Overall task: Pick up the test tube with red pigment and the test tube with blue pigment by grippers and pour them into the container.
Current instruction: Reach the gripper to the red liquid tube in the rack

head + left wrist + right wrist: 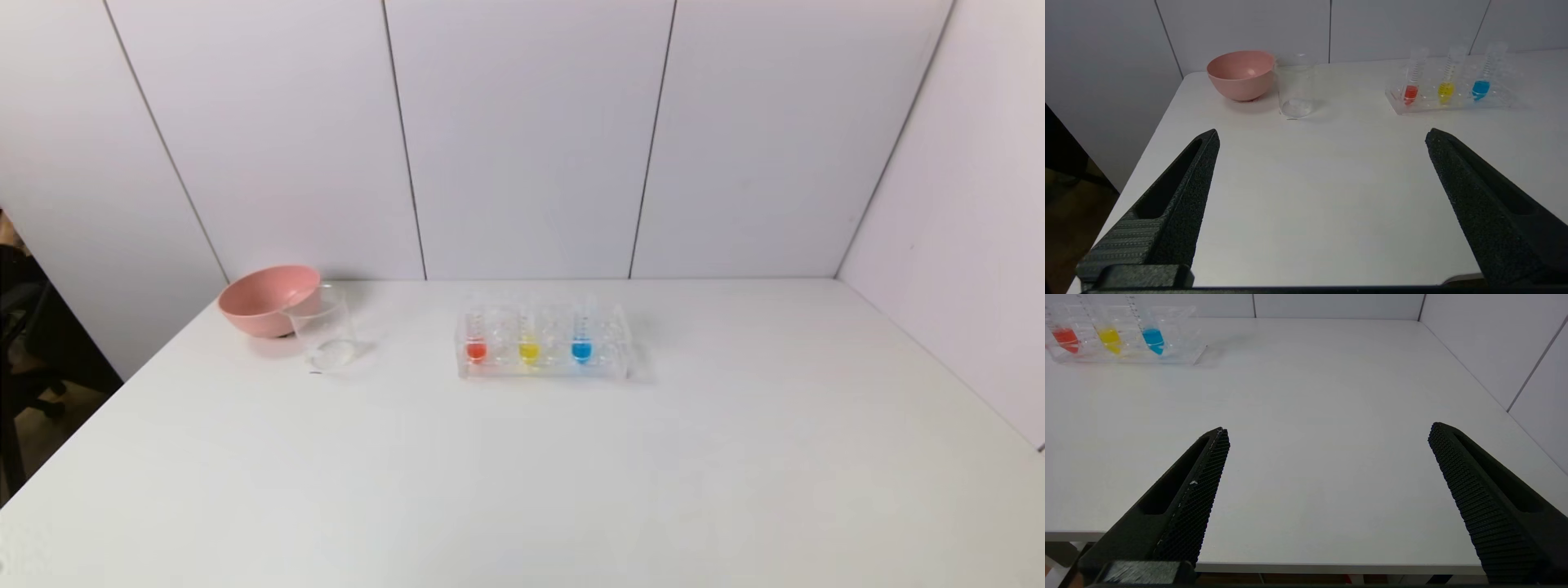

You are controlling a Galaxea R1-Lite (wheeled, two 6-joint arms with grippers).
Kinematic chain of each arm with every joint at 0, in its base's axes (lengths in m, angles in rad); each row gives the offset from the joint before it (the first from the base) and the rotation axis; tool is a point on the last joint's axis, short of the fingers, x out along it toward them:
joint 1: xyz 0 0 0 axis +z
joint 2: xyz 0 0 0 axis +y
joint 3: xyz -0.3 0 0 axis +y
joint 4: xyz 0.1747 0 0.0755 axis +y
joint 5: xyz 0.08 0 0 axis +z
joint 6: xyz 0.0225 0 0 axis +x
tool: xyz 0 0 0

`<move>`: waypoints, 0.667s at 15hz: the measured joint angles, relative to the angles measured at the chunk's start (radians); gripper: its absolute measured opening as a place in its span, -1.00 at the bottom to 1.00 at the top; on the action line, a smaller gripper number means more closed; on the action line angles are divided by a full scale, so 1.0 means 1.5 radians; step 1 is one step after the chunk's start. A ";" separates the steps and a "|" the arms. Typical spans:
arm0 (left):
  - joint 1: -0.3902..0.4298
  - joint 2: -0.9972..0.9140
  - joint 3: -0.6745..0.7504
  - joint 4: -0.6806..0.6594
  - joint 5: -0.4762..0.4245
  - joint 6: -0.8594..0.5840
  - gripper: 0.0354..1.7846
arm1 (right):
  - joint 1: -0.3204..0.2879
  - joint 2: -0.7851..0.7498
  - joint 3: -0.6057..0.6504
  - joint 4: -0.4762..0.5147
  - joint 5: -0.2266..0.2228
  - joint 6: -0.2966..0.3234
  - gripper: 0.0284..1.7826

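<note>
The red pigment tube (476, 341) and the blue pigment tube (581, 341) stand upright in a clear rack (616, 363) at the table's middle back. The clear beaker (325, 331) stands to their left, empty. Neither arm shows in the head view. My left gripper (1323, 136) is open and empty at the near edge, far short of the beaker (1296, 87), the red tube (1412, 81) and the blue tube (1484, 77). My right gripper (1329, 430) is open and empty at the near edge, far from the blue tube (1152, 335) and red tube (1063, 332).
A pink bowl (268, 299) sits just behind and left of the beaker, touching or nearly so. A yellow tube (529, 341) stands between the red and blue ones. White wall panels close the back and right sides. The table's left edge drops off near the bowl.
</note>
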 joint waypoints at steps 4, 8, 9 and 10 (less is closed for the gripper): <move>-0.001 0.168 -0.085 -0.090 -0.027 -0.006 0.98 | 0.000 0.000 0.000 0.000 0.000 0.000 0.99; 0.000 0.329 -0.157 -0.160 -0.090 -0.005 0.98 | 0.000 0.000 0.000 0.000 0.000 0.000 0.99; 0.000 0.372 -0.175 -0.181 -0.094 -0.006 0.98 | 0.000 0.000 0.000 0.000 0.000 0.000 0.99; 0.000 0.412 -0.190 -0.205 -0.097 -0.007 0.98 | 0.000 0.000 0.000 0.000 0.000 0.000 0.99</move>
